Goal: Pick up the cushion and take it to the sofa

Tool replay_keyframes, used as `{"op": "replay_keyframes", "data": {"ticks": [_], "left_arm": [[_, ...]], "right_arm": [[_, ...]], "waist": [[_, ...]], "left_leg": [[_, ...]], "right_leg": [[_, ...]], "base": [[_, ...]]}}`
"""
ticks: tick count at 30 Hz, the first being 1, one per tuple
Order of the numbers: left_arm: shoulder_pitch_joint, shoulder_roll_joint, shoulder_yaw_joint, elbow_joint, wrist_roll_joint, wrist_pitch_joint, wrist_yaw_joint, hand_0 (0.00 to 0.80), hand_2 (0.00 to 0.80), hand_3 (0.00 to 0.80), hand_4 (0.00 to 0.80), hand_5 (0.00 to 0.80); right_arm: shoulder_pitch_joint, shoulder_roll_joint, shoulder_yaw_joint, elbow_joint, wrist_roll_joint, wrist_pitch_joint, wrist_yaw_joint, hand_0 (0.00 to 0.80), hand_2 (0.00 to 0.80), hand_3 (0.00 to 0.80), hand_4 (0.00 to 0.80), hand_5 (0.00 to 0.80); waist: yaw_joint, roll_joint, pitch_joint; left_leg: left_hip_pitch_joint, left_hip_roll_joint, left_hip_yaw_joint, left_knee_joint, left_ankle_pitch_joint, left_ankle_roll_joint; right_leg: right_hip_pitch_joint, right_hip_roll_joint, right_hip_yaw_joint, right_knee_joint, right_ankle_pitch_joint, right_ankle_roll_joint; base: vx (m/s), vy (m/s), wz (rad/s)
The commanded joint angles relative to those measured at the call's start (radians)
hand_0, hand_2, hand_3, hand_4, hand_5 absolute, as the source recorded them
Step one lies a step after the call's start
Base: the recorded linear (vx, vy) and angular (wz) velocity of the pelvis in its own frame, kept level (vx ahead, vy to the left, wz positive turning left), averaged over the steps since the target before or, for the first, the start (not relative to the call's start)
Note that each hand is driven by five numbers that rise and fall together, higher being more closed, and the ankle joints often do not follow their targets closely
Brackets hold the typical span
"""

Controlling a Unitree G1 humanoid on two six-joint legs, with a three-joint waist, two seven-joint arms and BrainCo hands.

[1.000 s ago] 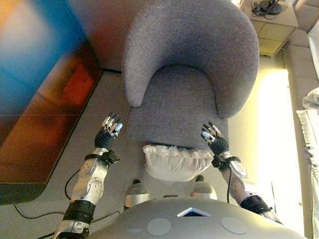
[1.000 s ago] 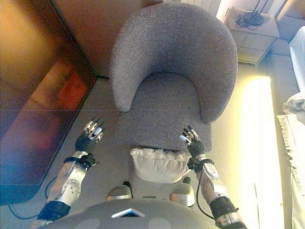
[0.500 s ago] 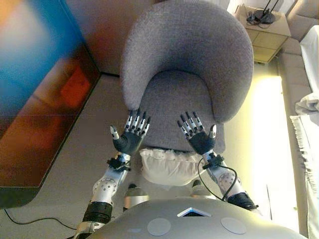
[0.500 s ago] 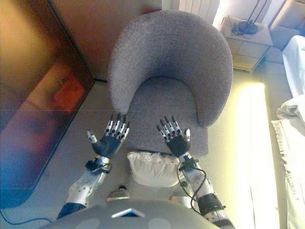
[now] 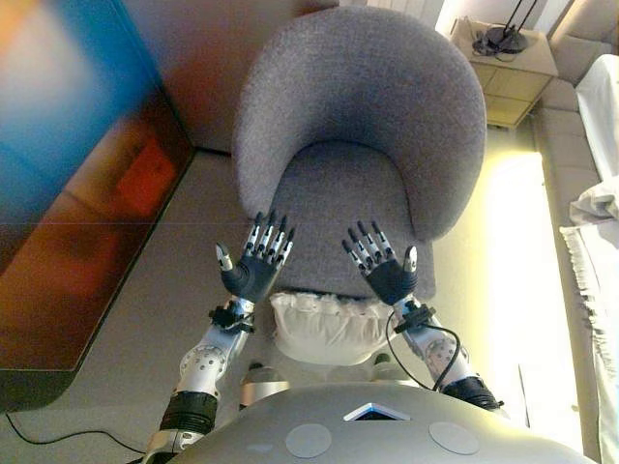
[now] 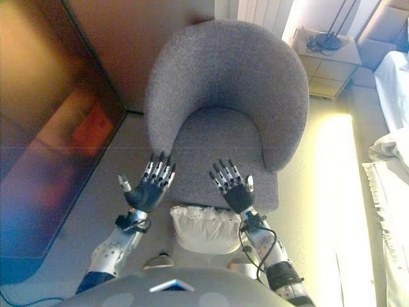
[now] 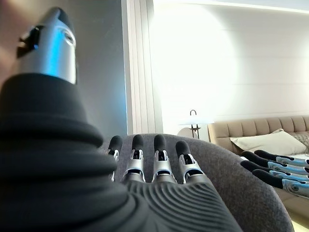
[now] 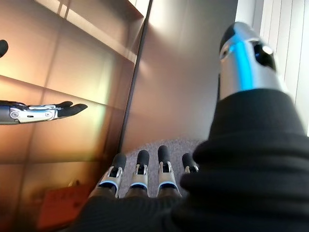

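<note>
Hovering spread left hand (image 5: pixel 253 274), right hand (image 5: pixel 385 273), above cushion (image 5: pixel 327 325), sofa (image 7: pixel 260 135) also wrist-visible

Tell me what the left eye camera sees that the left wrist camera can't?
Only the left eye view shows the white cushion on the front edge of the grey armchair, and the side table. Both views show a beige sofa by a bright wall. Both show the left hand and right hand, open, holding nothing, over the armchair.
</note>
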Motion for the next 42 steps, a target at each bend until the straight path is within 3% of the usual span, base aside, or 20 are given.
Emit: {"op": "replay_keyframes", "data": {"ticks": [1, 5, 6, 7, 8, 12, 17, 21, 25, 28, 35, 40, 41, 42], "left_arm": [[-0.040, 0.019, 0.010, -0.050, -0.037, 0.005, -0.016, 0.000, 0.000, 0.000, 0.000, 0.000], [-0.036, 0.023, 0.009, -0.053, -0.028, 0.001, -0.014, 0.000, 0.000, 0.000, 0.000, 0.000], [-0.017, 0.084, -0.005, -0.042, 0.250, -0.202, 0.131, 0.000, 0.000, 0.000, 0.000, 0.000], [-0.019, 0.109, -0.005, -0.034, 0.390, -0.305, 0.229, 0.000, 0.000, 0.000, 0.000, 0.000], [-0.024, 0.127, -0.002, -0.028, 0.516, -0.369, 0.337, 0.000, 0.000, 0.000, 0.000, 0.000], [-0.054, 0.190, 0.004, 0.014, 0.815, -0.452, 0.565, 0.000, 0.000, 0.000, 0.000, 0.000], [-0.136, 0.216, -0.051, 0.120, 0.914, -0.505, 0.695, 0.000, 0.000, 0.000, 0.000, 0.000], [-0.234, 0.218, -0.105, 0.225, 0.922, -0.586, 0.734, 0.000, 0.000, 0.000, 0.000, 0.000], [-0.335, 0.216, -0.158, 0.278, 0.923, -0.629, 0.797, 0.000, 0.000, 0.000, 0.000, 0.000], [-0.404, 0.213, -0.186, 0.319, 0.933, -0.657, 0.826, 0.000, 0.000, 0.000, 0.000, 0.000], [-0.558, 0.208, -0.235, 0.388, 0.953, -0.687, 0.899, 0.000, 0.000, 0.000, 0.000, 0.000], [-0.636, 0.209, -0.254, 0.388, 0.897, -0.682, 0.892, 0.000, 0.000, 0.000, 0.000, 0.000], [-0.643, 0.211, -0.252, 0.386, 0.890, -0.678, 0.891, 0.000, 0.000, 0.000, 0.000, 0.000], [-0.653, 0.213, -0.251, 0.383, 0.887, -0.672, 0.891, 0.000, 0.000, 0.000, 0.000, 0.000]], "right_arm": [[-0.035, 0.013, -0.029, -0.068, 0.009, -0.004, 0.015, 0.000, 0.000, 0.000, 0.000, 0.000], [-0.032, 0.012, -0.027, -0.068, 0.004, -0.007, 0.013, 0.000, 0.000, 0.000, 0.000, 0.000], [-0.017, -0.008, -0.012, -0.084, -0.048, -0.040, -0.028, 0.000, 0.000, 0.000, 0.000, 0.000], [-0.017, -0.021, -0.013, -0.073, -0.139, -0.113, -0.123, 0.000, 0.000, 0.000, 0.000, 0.000], [-0.022, -0.035, -0.012, -0.054, -0.229, -0.183, -0.226, 0.000, 0.000, 0.000, 0.000, 0.000], [-0.041, -0.086, -0.011, -0.011, -0.508, -0.343, -0.472, 0.000, 0.000, 0.000, 0.000, 0.000], [-0.118, -0.150, 0.009, 0.054, -0.688, -0.410, -0.672, 0.000, 0.000, 0.000, 0.000, 0.000], [-0.224, -0.180, -0.001, 0.181, -0.643, -0.437, -0.749, 0.000, 0.000, 0.000, 0.000, 0.000], [-0.315, -0.191, 0.005, 0.251, -0.642, -0.465, -0.812, 0.000, 0.000, 0.000, 0.000, 0.000], [-0.384, -0.206, 0.017, 0.285, -0.623, -0.462, -0.849, 0.000, 0.000, 0.000, 0.000, 0.000], [-0.527, -0.215, -0.015, 0.408, -0.562, -0.457, -0.939, 0.000, 0.000, 0.000, 0.000, 0.000], [-0.610, -0.235, -0.019, 0.420, -0.564, -0.433, -0.963, 0.000, 0.000, 0.000, 0.000, 0.000], [-0.620, -0.239, -0.014, 0.415, -0.568, -0.422, -0.961, 0.000, 0.000, 0.000, 0.000, 0.000], [-0.631, -0.243, -0.011, 0.408, -0.571, -0.409, -0.963, 0.000, 0.000, 0.000, 0.000, 0.000]], "waist": [[0.019, -0.010, 0.005], [0.019, -0.010, 0.009], [0.020, -0.009, 0.016], [0.021, -0.010, 0.014], [0.022, -0.011, 0.017], [0.012, -0.015, 0.051], [0.002, -0.008, 0.141], [0.002, 0.004, 0.233], [0.001, 0.009, 0.315], [0.000, 0.008, 0.358], [-0.005, 0.040, 0.423], [-0.006, 0.054, 0.454], [-0.005, 0.055, 0.459], [-0.005, 0.056, 0.461]], "left_leg": [[-0.088, 0.054, -0.036, 0.062, 0.037, 0.020], [-0.089, 0.052, -0.033, 0.058, 0.039, 0.020], [-0.080, 0.046, -0.032, 0.048, 0.040, 0.021], [-0.087, 0.045, -0.035, 0.050, 0.042, 0.020], [-0.089, 0.044, -0.038, 0.056, 0.041, 0.019], [-0.130, 0.049, -0.047, 0.134, 0.024, 0.015], [-0.254, 0.060, -0.078, 0.257, -0.010, 0.010], [-0.381, 0.079, -0.100, 0.327, -0.013, -0.001], [-0.553, 0.069, -0.131, 0.436, -0.022, -0.003], [-0.680, 0.055, -0.164, 0.532, -0.048, 0.005], [-0.949, 0.063, -0.229, 0.745, -0.120, 0.029], [-1.133, 0.051, -0.259, 0.909, -0.167, 0.046], [-1.159, 0.052, -0.266, 0.961, -0.212, 0.041], [-1.190, 0.051, -0.269, 0.976, -0.213, 0.044]], "right_leg": [[-0.035, -0.088, -0.033, 0.048, 0.029, 0.053], [-0.036, -0.089, -0.036, 0.046, 0.031, 0.054], [-0.031, -0.087, -0.040, 0.035, 0.038, 0.056], [-0.037, -0.088, -0.041, 0.034, 0.042, 0.056], [-0.038, -0.090, -0.039, 0.036, 0.042, 0.056], [-0.071, -0.094, -0.005, 0.073, 0.035, 0.049], [-0.177, -0.125, 0.042, 0.144, 0.034, 0.050], [-0.308, -0.162, 0.065, 0.220, 0.046, 0.057], [-0.471, -0.187, 0.097, 0.336, 0.043, 0.050], [-0.602, -0.179, 0.137, 0.446, 0.015, 0.038], [-0.887, -0.152, 0.217, 0.734, -0.090, 0.004], [-1.079, -0.147, 0.242, 0.915, -0.134, -0.017], [-1.105, -0.144, 0.249, 0.968, -0.176, -0.013], [-1.136, -0.141, 0.252, 0.996, -0.184, -0.016]], "base": [[0.000, 0.000, 0.00], [0.008, 0.008, 0.00], [0.057, 0.033, 0.00], [0.090, 0.030, 0.01], [0.065, 0.008, 0.00], [0.023, 0.000, 0.00], [-0.093, 0.012, 0.02], [-0.213, 0.015, -0.04], [-0.199, 0.006, -0.01], [-0.162, 0.021, 0.05], [-0.150, 0.035, -0.01], [-0.108, -0.011, 0.05], [0.000, 0.000, 0.00], [-0.022, -0.032, 0.00]]}}
